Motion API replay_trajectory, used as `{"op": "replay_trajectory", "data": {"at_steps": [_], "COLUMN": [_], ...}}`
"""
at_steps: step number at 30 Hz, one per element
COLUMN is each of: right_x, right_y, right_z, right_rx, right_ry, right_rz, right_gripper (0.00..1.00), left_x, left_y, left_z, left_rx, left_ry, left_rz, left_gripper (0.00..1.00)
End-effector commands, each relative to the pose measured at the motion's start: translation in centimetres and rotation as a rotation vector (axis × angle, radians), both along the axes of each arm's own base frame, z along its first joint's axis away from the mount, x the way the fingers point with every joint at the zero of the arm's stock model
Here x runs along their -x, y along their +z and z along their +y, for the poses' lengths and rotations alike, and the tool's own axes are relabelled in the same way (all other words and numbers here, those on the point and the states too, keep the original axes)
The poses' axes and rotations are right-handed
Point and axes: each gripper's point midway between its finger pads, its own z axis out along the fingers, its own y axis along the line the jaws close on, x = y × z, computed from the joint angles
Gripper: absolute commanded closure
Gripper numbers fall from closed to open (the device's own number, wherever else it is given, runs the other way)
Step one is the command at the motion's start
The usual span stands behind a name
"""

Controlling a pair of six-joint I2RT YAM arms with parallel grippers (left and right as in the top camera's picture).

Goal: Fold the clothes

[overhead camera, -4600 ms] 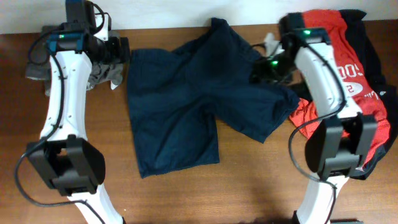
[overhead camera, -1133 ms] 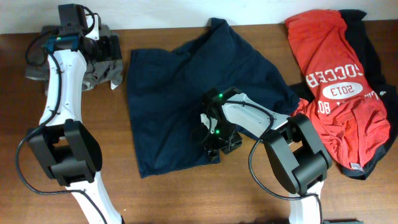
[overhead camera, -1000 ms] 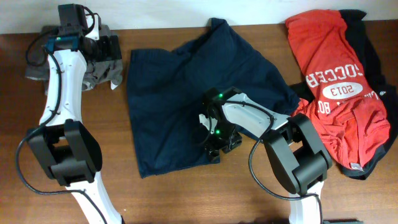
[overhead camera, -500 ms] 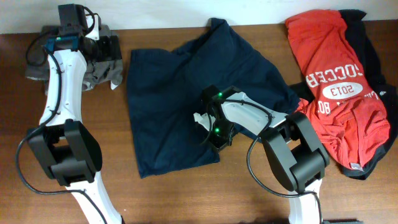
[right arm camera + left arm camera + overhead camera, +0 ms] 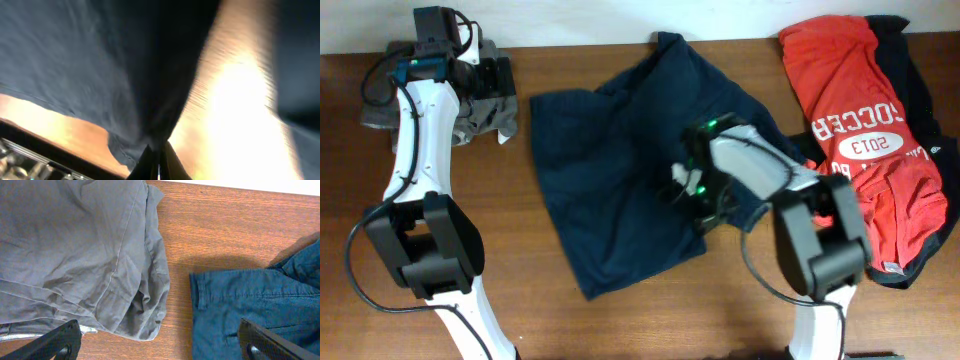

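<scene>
right gripper (image 5: 158, 156) pinched tight on the navy shorts (image 5: 610, 190) in the middle, left gripper (image 5: 160, 342) spread wide over grey garment (image 5: 75, 245) far left.

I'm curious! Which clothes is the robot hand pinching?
The dark blue shorts in the middle: the right hand pinches them. The red jersey and grey clothes aren't held.

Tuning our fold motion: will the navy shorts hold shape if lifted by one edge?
Probably not: the shorts hang in folds where the right gripper pinches them. They likely weigh little, since one pinch gathers the cloth. Expect the rest to trail.
</scene>
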Motion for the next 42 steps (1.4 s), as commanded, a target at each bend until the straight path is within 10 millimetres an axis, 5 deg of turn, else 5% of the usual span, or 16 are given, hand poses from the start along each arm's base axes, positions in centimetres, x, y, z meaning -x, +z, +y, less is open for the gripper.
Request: {"op": "replay_trajectory", "data": {"at_steps": [1,7,13,16,20,27,30,35,40,42], "right_x": [-3.3,-4.2,-5.0,-5.3,-5.7,-5.7,-5.7,-5.7,-5.8,-5.8], "right_y": [4.8,6.8,8.3,9.0,9.7,9.7,9.7,9.7,9.7,9.7], "right_z": [-3.2,-6.4,-7.9,-7.9,-7.9,-7.9,-7.9,-7.9,-7.8,-7.7], "right_rx": [0.003,0.001,0.002,0.0,-0.004,-0.004,-0.004,-0.005,-0.009,-0.015], "right_ry": [-0.099,-0.155,-0.202,-0.204,-0.204,-0.205,-0.205,-0.205,-0.206,-0.208], "right_rz": [-0.145,-0.145,-0.157,-0.17,-0.186,-0.187,-0.187,-0.189,-0.191,-0.19], "right_gripper": [0.96,0.87,0.5,0.42,0.42,0.42,0.42,0.42,0.42,0.42], "left_x": [-0.1,-0.5,-0.3,0.2,0.4,0.1,0.2,0.3,0.3,0.2], "left_y": [-0.5,-4.8,-12.8,-16.0,-17.8,-17.7,-17.5,-17.2,-16.2,-15.1], "left_z": [-1.1,-4.2,-5.6,-6.0,-6.1,-6.8,-7.7,-9.0,-9.0,-9.0], "left_rx": [0.017,0.017,0.037,0.045,0.049,0.084,0.134,0.207,0.212,0.212], "left_ry": [-0.05,-0.207,-0.233,-0.24,-0.24,-0.258,-0.283,-0.312,-0.306,-0.305], "left_rz": [0.007,0.078,0.214,0.27,0.296,0.278,0.273,0.266,0.271,0.274], "left_gripper": [0.01,0.01,0.01,0.01,0.01,0.02,0.11,0.59,0.94,0.99]}}
